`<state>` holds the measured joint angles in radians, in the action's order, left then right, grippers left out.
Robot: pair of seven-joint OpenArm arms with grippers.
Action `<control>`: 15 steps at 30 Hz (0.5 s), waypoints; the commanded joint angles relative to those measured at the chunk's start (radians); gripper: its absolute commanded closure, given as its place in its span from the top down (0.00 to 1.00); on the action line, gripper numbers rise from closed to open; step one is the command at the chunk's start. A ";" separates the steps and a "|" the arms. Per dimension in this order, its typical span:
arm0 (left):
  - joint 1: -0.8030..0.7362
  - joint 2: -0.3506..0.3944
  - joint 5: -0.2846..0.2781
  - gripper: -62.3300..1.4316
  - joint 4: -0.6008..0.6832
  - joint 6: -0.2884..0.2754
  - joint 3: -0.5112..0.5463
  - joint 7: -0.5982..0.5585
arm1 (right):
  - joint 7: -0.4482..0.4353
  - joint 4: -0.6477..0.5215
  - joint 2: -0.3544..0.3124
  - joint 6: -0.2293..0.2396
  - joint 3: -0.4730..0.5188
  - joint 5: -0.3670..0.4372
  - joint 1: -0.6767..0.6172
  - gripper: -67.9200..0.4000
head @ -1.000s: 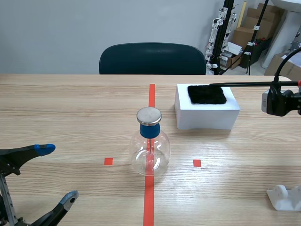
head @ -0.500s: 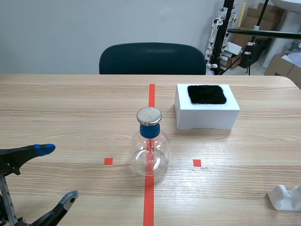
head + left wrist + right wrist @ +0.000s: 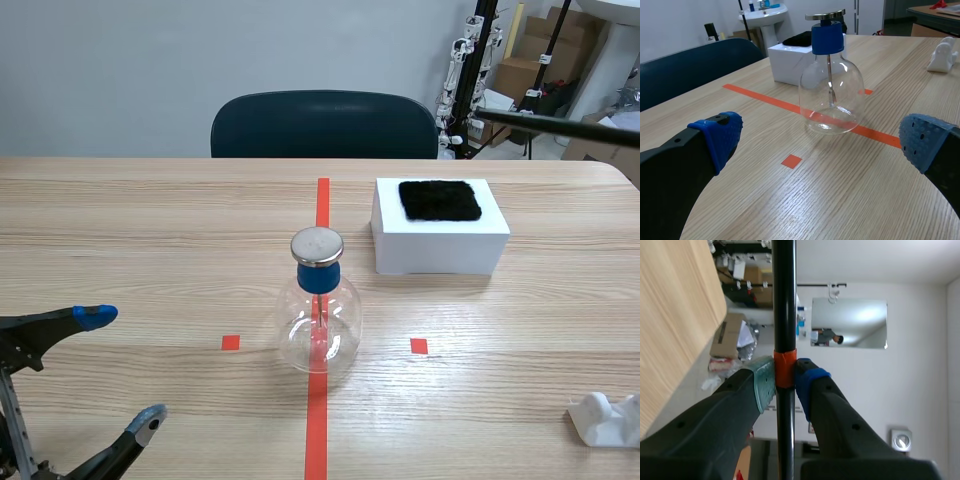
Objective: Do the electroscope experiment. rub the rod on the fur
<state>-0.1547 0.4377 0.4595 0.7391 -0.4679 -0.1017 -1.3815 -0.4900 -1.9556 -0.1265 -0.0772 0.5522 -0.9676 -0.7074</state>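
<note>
Bright, even room light falls from above. The table (image 3: 150, 230) shows only soft, faint shadows just near of the block (image 3: 440, 255) and under the flask (image 3: 318, 335), whose glass carries small highlights; its cap (image 3: 317, 245) shines pale.

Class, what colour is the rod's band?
Orange band on the rod, best in right wrist view.

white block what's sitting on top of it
A black fur patch lies flat on the white block, covering most of its top. The block's surface under the fur is hidden. The rod hangs clear of it.
</note>
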 commanded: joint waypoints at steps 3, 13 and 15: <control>0.005 0.009 -0.014 1.00 0.010 0.002 0.012 -0.016 | -0.093 -0.011 0.057 -0.045 0.028 0.035 -0.072 0.00; 0.005 0.009 -0.014 1.00 0.010 0.002 0.012 -0.016 | -0.426 -0.011 0.224 -0.144 0.038 0.093 -0.241 0.00; 0.005 0.009 -0.014 1.00 0.010 0.002 0.012 -0.016 | -0.473 -0.011 0.241 -0.144 0.037 0.093 -0.243 0.00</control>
<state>-0.1547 0.4377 0.4595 0.7391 -0.4679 -0.1017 -1.3815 -0.9565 -1.9553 0.1246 -0.2100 0.5842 -0.8928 -0.9623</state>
